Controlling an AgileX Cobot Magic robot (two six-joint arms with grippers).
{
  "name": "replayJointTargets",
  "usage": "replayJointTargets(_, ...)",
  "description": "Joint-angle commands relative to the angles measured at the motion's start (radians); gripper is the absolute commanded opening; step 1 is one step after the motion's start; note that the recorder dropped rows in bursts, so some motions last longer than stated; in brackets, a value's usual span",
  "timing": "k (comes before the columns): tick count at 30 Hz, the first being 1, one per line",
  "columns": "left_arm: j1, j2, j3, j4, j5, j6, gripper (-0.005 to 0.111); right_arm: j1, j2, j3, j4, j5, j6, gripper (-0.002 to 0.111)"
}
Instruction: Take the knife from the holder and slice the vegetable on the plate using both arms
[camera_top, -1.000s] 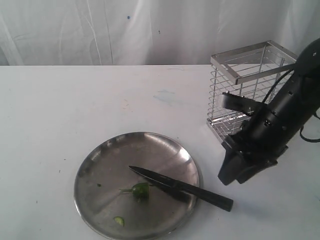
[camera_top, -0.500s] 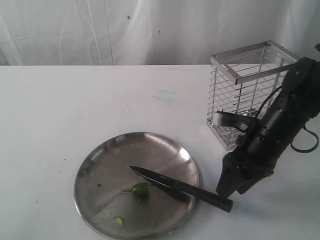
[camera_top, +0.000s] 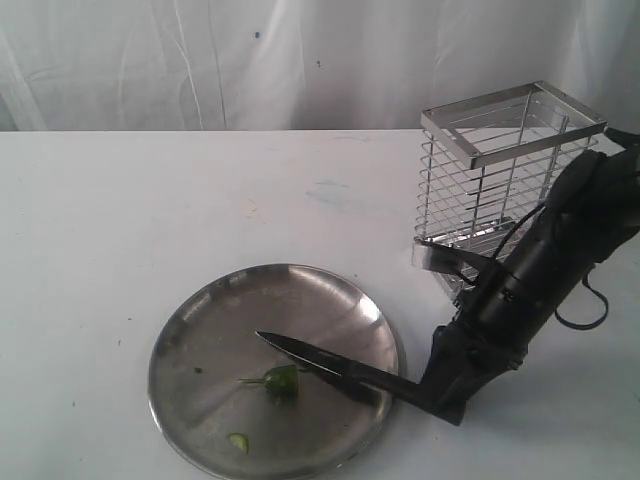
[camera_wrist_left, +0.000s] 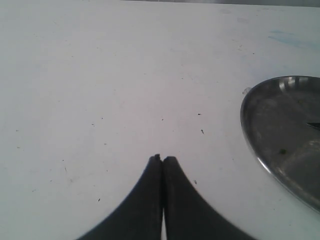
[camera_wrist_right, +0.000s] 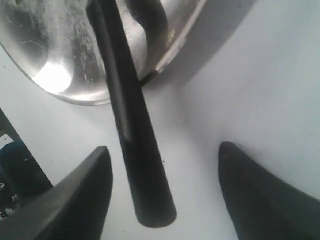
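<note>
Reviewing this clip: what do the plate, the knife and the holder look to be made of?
Plate: dull silver metal, scratched, with soft reflections, likely steel.
Knife: all black and matte; the handle looks like plastic, the blade's material unclear.
Holder: shiny chrome-look wire bars under a flat metal rim.

My exterior camera looks down at an angle across the table (camera_top: 150, 200) toward a white backdrop, taking in the whole plate (camera_top: 200, 330). My left wrist camera sits low over bare tabletop and catches only part of the plate at its frame's edge. My right wrist camera looks down very close at the knife (camera_wrist_right: 132, 130) handle and the plate's edge, both shared with the exterior view.
</note>
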Motion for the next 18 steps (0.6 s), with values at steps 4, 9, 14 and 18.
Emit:
replayJointTargets(4,-0.002,-0.004,0.003,-0.006,-0.003,0.001,0.0,-0.004,0.027,0.004,0.076,0.01,-0.073,0.058)
replayJointTargets(9,-0.002,-0.004,0.003,-0.006,-0.003,0.001,0.0,0.003,0.027,0.004,0.071,0.029,-0.075,0.055)
replayJointTargets(14,-0.002,-0.004,0.003,-0.006,-0.003,0.001,0.0,0.037,0.027,0.004,0.049,0.031,-0.075,0.047)
replayJointTargets(18,-0.002,-0.004,0.003,-0.006,-0.003,0.001,0.0,0.077,0.027,0.004,0.026,0.028,-0.078,0.029)
